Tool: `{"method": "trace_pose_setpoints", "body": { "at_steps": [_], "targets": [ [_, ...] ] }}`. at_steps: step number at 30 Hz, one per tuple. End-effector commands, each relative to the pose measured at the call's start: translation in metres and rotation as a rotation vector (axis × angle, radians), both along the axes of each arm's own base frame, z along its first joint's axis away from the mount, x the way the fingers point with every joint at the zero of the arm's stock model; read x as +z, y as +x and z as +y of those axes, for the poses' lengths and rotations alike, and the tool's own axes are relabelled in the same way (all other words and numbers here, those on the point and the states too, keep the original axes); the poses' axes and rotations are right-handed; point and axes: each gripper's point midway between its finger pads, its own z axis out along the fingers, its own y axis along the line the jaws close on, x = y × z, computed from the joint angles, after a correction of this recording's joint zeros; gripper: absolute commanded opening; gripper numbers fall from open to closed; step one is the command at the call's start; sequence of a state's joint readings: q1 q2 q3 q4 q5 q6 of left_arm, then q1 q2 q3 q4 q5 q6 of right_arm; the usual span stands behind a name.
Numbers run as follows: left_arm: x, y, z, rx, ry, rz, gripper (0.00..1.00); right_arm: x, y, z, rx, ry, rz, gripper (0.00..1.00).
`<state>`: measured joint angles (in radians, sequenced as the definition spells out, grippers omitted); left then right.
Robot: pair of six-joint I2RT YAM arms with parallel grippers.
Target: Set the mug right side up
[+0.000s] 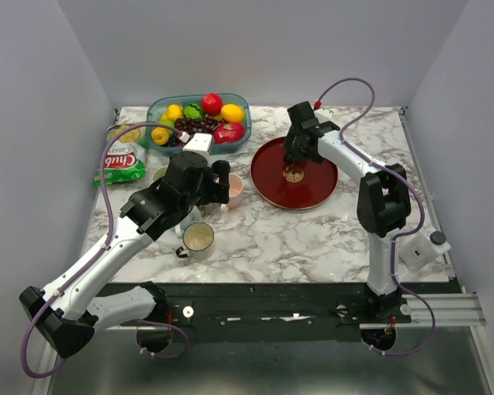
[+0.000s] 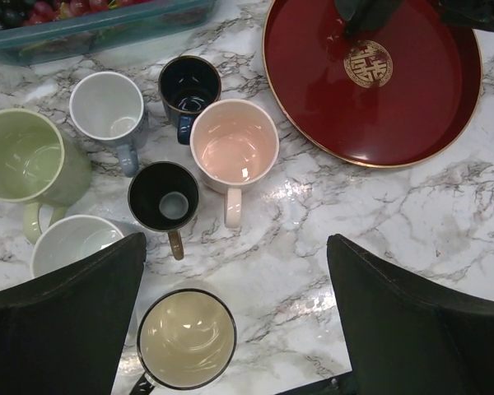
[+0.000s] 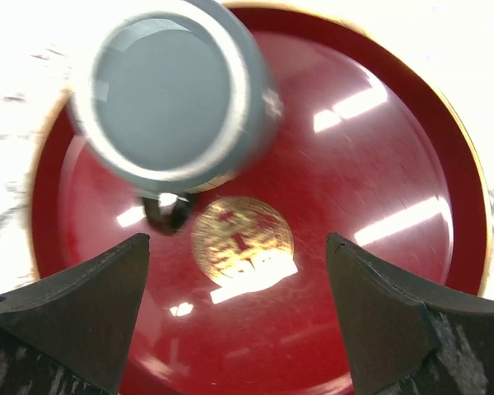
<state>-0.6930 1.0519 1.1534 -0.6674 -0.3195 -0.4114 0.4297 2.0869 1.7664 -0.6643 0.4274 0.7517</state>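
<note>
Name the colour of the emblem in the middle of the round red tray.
The emblem is gold, on the glossy red round tray; clearest in left wrist view.

A white marble tabletop [image 1: 313, 234] with grey veins spreads beneath both grippers. Plain pale grey walls close it in. The back wall [image 1: 263, 49] rises beyond the right gripper [image 1: 295, 164], the left side wall [image 1: 33, 123] stands outward of the left gripper [image 1: 222, 185], and the right side wall [image 1: 477, 99] stands outward of the right one. Behind the grippers a black rail [image 1: 272, 300] lines the table's near edge, with a dull grey metal surface [image 1: 296, 362] below. Soft light leaves glints [image 2: 296, 191] on the marble under the left gripper.
</note>
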Motion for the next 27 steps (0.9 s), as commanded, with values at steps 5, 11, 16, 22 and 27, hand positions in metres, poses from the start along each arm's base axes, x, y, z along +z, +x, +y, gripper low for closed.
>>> {"method": "trace_pose_setpoints", "body": {
  "at_steps": [5,11,16,22,27],
  "targets": [
    [-0.001,0.003,-0.002,-0.013,-0.017,-0.007,0.99,-0.008,0.021,0.012,0.064,-0.004,-0.012,0.93],
    [-0.002,0.004,0.000,-0.006,-0.019,-0.002,0.99,-0.028,0.023,0.008,0.040,-0.048,0.049,0.85],
    [-0.002,0.005,0.001,-0.002,-0.019,0.000,0.99,-0.035,0.022,0.007,0.033,-0.057,0.057,0.67],
    [-0.004,0.006,0.003,0.000,-0.020,0.006,0.99,-0.028,0.027,-0.001,0.038,-0.103,0.030,0.52],
    [-0.005,0.007,0.003,0.001,-0.022,0.010,0.99,-0.016,0.033,-0.007,0.066,-0.163,-0.003,0.49]
  ]
}}
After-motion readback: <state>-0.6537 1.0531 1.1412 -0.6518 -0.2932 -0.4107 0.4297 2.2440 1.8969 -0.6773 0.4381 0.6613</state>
